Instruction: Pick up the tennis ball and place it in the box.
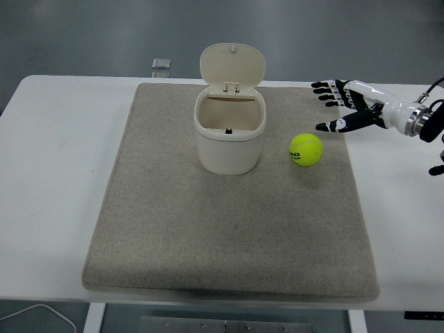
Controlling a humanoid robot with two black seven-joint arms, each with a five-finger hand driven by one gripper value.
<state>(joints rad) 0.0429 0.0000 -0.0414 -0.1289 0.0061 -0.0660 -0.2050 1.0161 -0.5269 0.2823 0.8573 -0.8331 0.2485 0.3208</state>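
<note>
A yellow-green tennis ball (306,149) lies on the grey mat (229,236), just right of a cream box (230,130) with its hinged lid (232,64) standing open. My right hand (340,105) hovers above and to the right of the ball, fingers spread, thumb pointing down-left toward the ball, holding nothing. A small gap separates it from the ball. The left arm is out of view.
A small grey square object (161,64) lies beyond the white table's far edge, behind the mat's far left corner. A white cable (41,311) curls below the table's near left edge.
</note>
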